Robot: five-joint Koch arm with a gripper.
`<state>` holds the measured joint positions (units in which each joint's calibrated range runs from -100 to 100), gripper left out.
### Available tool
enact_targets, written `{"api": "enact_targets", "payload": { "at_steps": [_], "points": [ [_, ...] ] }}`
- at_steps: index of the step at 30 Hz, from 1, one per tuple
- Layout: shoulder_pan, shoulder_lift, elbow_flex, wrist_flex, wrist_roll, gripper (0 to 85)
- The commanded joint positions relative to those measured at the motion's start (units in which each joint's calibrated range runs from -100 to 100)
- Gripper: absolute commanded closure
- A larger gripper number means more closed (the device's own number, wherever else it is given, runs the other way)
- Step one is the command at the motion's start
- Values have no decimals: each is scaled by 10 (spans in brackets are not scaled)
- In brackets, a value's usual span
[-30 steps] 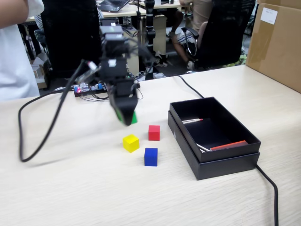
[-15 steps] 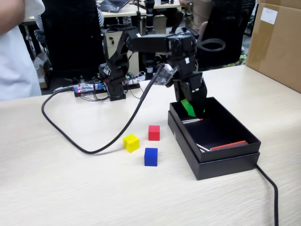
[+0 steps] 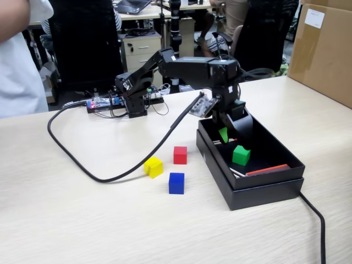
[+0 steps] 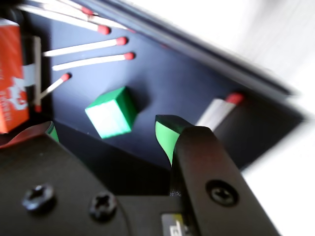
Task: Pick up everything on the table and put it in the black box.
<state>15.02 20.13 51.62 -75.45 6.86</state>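
Fixed view: the green cube lay in the box; yellow, red and blue cubes waited on the worktop.

Wrist view: the claw stood apart, empty, above green.

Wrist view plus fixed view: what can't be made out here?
- Black box floor: near part hidden by its own wall, fixed view.
- Wrist view: box rim and the table beyond it blurred.
- Red, yellow, blue cubes: outside the wrist frame.
- Orange packet: cut by left edge, print unreadable.
- Green cube: resting or falling, unclear.
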Motion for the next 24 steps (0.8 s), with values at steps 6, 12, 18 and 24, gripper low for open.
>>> {"api": "enact_targets", "payload": {
  "at_steps": [6, 12, 18, 24],
  "points": [
    [-52, -408, -174, -16, -41, 439],
    [-137, -514, -367, -12, -103, 400],
    [-184, -397, -398, 16, -125, 390],
    [-194, -219, -331, 29, -122, 390]
  ]
}}
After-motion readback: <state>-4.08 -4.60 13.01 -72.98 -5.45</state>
